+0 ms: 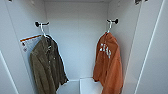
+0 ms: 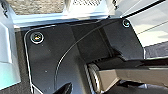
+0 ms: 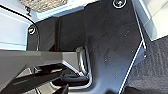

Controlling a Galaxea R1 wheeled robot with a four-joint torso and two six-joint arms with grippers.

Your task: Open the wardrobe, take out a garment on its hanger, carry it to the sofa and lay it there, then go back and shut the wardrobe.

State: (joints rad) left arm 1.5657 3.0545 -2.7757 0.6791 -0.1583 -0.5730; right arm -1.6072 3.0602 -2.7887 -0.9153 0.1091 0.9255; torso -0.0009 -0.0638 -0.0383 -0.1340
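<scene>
Nearest the head camera, the two open doors of the wardrobe (image 1: pixel 75 50) frame the scene, the left door (image 1: pixel 10 62) and the right door (image 1: pixel 155 50) both swung wide so the white interior is fully exposed. On the left inner wall there is a pale label with an orange strip (image 1: pixel 30 38) along its top edge. Just right of it, on the left wall, a black-tipped hook (image 1: pixel 38 24) carries a white hanger (image 1: pixel 43 31) with an olive-brown jacket (image 1: pixel 46 66) that hangs down close to the wardrobe floor. Farther back, the rear wall is plain white, and a low white block (image 1: pixel 90 85) sits on the floor between the two clothes. On the right wall, a second black-tipped hook (image 1: pixel 115 21) holds another white hanger (image 1: pixel 109 27), from which the garment (image 1: pixel 108 63) hangs: an orange shirt with pale lettering on its chest, touching the right wall, well apart from the olive-brown jacket.

Both wrist views show the robot's own dark plate over grey carpet (image 3: pixel 152 67) and white panels; whether either gripper's fingers are apart or together I cannot tell.
</scene>
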